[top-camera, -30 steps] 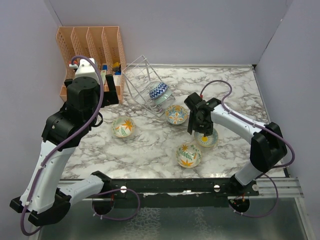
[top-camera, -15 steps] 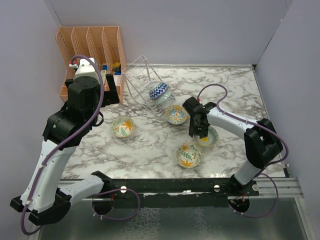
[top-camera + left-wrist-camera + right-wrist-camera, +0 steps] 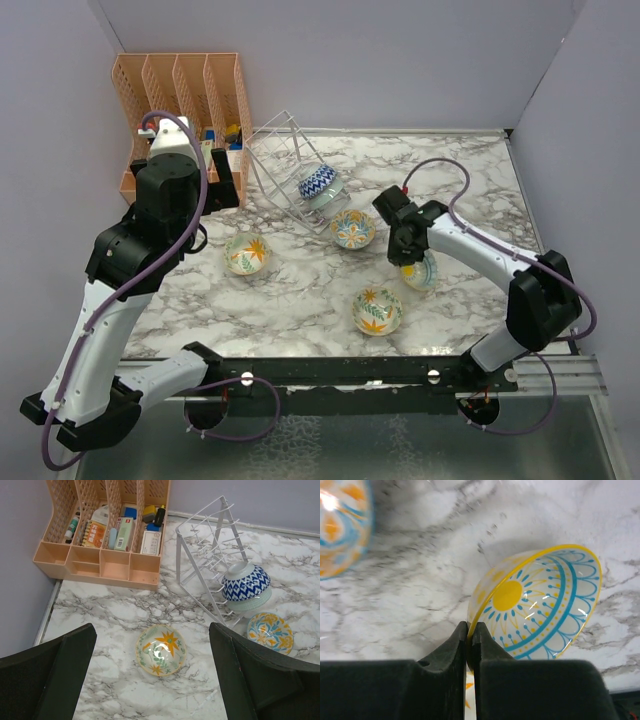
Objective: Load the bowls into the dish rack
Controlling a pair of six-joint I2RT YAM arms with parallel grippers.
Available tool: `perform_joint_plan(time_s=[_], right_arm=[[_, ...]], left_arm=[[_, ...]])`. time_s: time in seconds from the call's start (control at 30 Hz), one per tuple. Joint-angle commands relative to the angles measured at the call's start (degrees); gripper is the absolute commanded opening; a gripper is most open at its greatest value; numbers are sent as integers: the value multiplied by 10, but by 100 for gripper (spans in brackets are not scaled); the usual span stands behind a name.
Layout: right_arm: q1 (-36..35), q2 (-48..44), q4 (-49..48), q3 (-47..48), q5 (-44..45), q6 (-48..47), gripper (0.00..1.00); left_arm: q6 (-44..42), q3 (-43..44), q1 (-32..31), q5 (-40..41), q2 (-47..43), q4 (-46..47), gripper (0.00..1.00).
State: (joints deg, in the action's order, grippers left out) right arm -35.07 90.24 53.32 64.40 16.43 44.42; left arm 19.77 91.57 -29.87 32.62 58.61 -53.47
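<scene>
Pickup stage, by the look of it. Top view: right gripper [image 3: 408,257] clamped on the rim of the yellow-sun bowl [image 3: 424,272], right of centre on the marble table [image 3: 470,180], well apart from the dish rack [image 3: 285,160] at the back left. Bowl tipped up on its edge, mouth turned rightward and a little up. Blue-patterned bowl [image 3: 318,181] already leaning in the rack; blue-and-orange bowl [image 3: 353,229] just in front of it; leaf-print bowl [image 3: 246,253] left of centre, second leaf-print bowl [image 3: 377,309] nearer the front, both loose. Left gripper [image 3: 222,185] raised near the orange organizer [image 3: 180,90]. Left wrist view: fingers [image 3: 62,667] spread wide, nothing between them. Right wrist view: pads [image 3: 462,645] pinched shut across the thin rim, one inside, one outside; sun print facing the lens. Round, so no long axis; rim plane steeply tilted. Next, probably: lift, carry back-left, bring rim vertical, lower into a free V-slot beside the blue one without knocking it.
</scene>
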Motion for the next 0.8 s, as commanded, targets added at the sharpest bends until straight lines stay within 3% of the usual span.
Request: perform_joint_plan(time_s=[0.0, 0.23, 0.37, 0.5, 0.63, 0.77], right_arm=[[6, -54, -35, 104, 30, -28, 1], [14, -55, -167, 221, -57, -33, 1], [16, -58, -368, 212, -152, -19, 1], [18, -21, -587, 196, -225, 62, 1], [21, 45, -775, 193, -269, 141, 1], [21, 105, -894, 197, -264, 205, 1]], left_arm=[[-9, 5, -3, 6, -11, 16, 99], [-25, 21, -3, 8, -10, 13, 99], [-32, 36, -3, 11, -9, 7, 99], [-34, 49, -3, 9, -4, 1, 99], [-37, 62, -4, 8, 0, -6, 99], [-39, 72, -3, 10, 4, -18, 99]])
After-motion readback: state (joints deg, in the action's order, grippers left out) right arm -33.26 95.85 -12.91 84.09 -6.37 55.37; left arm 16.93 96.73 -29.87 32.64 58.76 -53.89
